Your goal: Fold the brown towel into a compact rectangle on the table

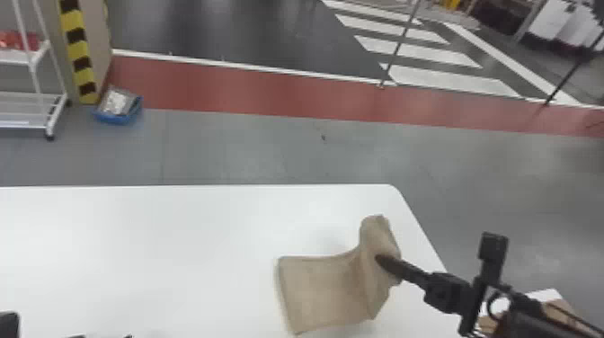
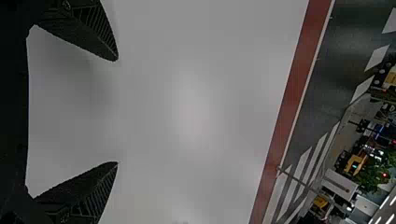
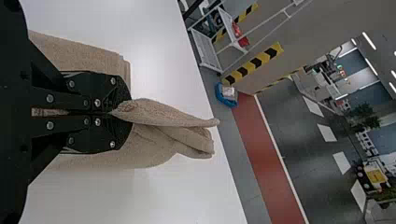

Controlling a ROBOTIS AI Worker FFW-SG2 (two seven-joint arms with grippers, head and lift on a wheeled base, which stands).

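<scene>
The brown towel (image 1: 324,290) lies near the right end of the white table, its left part flat and its right part lifted into a raised fold. My right gripper (image 1: 382,260) is at that raised part. In the right wrist view the right gripper (image 3: 122,112) is shut on the towel (image 3: 163,116), whose pinched cloth sticks out past the fingertips. At the head view's bottom left corner is a dark part of my left gripper (image 1: 9,324), well away from the towel. In the left wrist view the left gripper (image 2: 116,112) stands open with nothing between its fingers.
The white table (image 1: 135,242) extends far to the left of the towel, with its rounded far right corner behind the towel. Beyond it on the floor are a blue bin (image 1: 117,117) and a white wheeled rack (image 1: 33,96). A brown item (image 1: 561,310) lies at the lower right.
</scene>
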